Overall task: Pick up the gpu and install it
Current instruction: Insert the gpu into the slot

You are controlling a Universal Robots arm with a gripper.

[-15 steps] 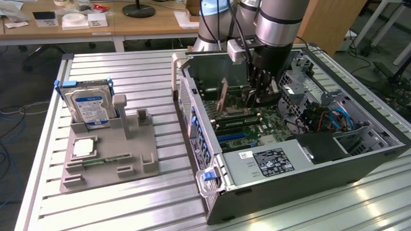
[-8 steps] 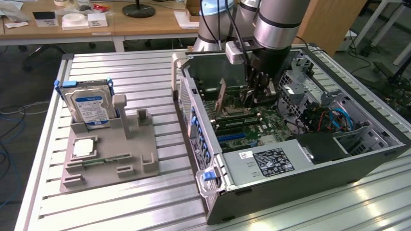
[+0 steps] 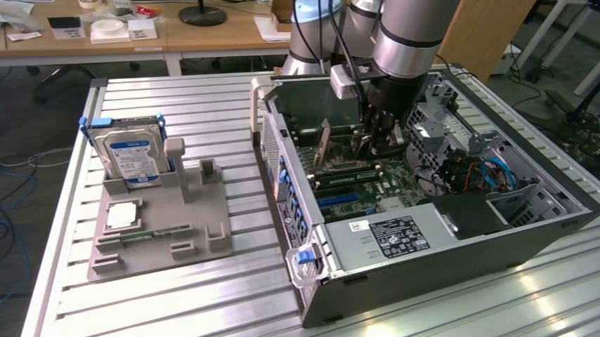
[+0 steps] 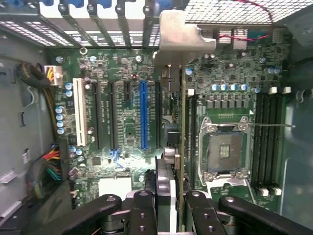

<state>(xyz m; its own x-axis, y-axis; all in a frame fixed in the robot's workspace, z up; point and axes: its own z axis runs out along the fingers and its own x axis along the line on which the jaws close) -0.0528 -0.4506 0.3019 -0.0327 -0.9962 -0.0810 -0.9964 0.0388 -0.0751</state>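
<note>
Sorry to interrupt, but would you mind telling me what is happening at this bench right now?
The robot arm's gripper is inside the open computer case, its jaws closed on the gpu, held edge-on above the motherboard near the expansion slots. Whether the card is seated cannot be told. On the grey fixture outside, the hard drive stands upright.

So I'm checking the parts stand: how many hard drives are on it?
1. The hard drive stands upright at the far end of the grey parts stand, at the exterior view's left, apart from the computer case. Others inside the case may be hidden.
</note>
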